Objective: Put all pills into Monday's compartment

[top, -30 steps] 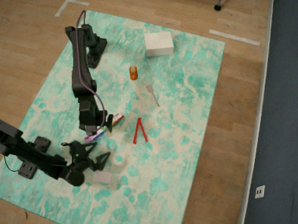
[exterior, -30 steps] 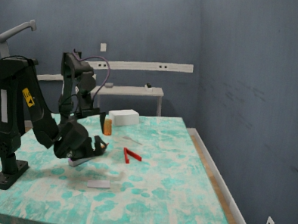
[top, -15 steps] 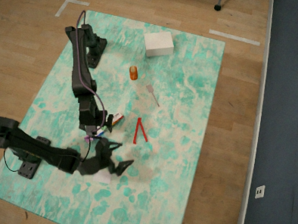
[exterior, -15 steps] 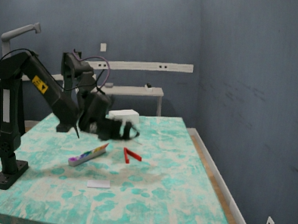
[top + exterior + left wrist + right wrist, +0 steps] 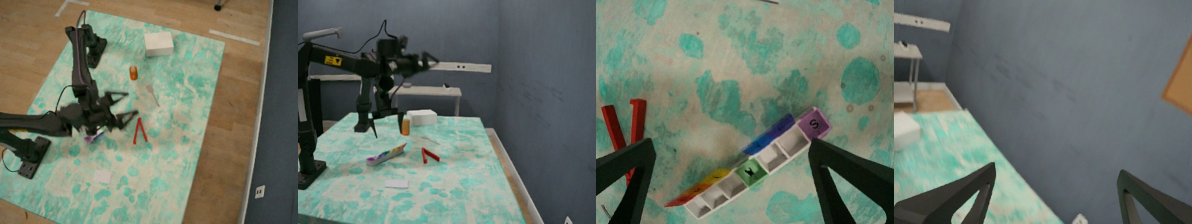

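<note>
The rainbow-lidded pill organizer [image 5: 752,165] lies open on the mat, its purple "S" lid [image 5: 813,124] at one end. It also shows in the exterior view [image 5: 386,154] and peeks out under the arms in the top view [image 5: 94,135]. My left gripper [image 5: 732,148] hangs open and empty above it, fingers pointing down [image 5: 386,129]. My right gripper [image 5: 426,60] [image 5: 1057,173] is raised high, open and empty, facing the wall; in the top view it spreads over the mat [image 5: 132,103]. An orange pill bottle [image 5: 133,73] stands behind. I can make out no loose pills.
Red tweezers [image 5: 140,131] lie right of the organizer. A small spatula-like tool [image 5: 151,91] lies near the bottle. A white box [image 5: 159,43] stands at the mat's far end. A white card [image 5: 102,176] lies toward the near end.
</note>
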Robot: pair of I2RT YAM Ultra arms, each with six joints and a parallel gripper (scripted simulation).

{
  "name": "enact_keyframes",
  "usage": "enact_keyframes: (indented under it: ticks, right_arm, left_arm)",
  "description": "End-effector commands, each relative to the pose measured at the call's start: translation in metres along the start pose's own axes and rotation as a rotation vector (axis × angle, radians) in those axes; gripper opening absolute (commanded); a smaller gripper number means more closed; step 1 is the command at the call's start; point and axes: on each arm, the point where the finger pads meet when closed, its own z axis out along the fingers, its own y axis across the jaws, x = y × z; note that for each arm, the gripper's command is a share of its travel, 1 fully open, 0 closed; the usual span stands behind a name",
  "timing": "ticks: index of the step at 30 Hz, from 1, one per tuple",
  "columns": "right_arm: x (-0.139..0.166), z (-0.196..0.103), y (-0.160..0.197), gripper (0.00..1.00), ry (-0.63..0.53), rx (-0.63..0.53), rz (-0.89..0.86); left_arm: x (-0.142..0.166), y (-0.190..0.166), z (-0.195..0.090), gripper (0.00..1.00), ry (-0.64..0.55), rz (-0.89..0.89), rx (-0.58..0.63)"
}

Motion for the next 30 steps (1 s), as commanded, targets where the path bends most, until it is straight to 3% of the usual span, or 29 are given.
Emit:
enact_keyframes:
  ticks: [1,4,8,11,15,22,26,30]
  right_arm:
    - [-0.069,-0.014,0.005,1.00,-0.064,0.114,-0.064]
    - [-0.101,-0.036,0.022,1.00,-0.103,0.148,-0.023]
    - [-0.154,-0.052,0.080,1.00,-0.253,0.058,0.096]
    - [-0.162,-0.054,0.095,1.00,-0.274,0.026,0.121]
    - [-0.192,-0.061,0.178,1.00,-0.335,-0.148,0.227]
    - [-0.237,-0.107,0.328,1.00,-0.462,-0.436,0.159]
    - [-0.214,-0.142,0.434,1.00,-0.400,-0.645,0.152]
    - [-0.207,-0.145,0.445,1.00,-0.383,-0.671,0.146]
  left_arm:
    - [-0.005,0.001,-0.006,1.00,-0.019,-0.001,-0.003]
    - [-0.005,0.001,-0.006,1.00,-0.019,-0.001,-0.003]
    - [-0.005,0.001,-0.006,1.00,-0.019,-0.001,-0.003]
    - [-0.005,0.001,-0.006,1.00,-0.019,-0.001,-0.003]
    - [-0.005,0.001,-0.006,1.00,-0.019,-0.001,-0.003]
    - [-0.005,0.001,-0.006,1.00,-0.019,-0.001,-0.003]
    - [-0.005,0.001,-0.006,1.00,-0.019,-0.001,-0.003]
    - [-0.005,0.001,-0.006,1.00,-0.019,-0.001,-0.003]
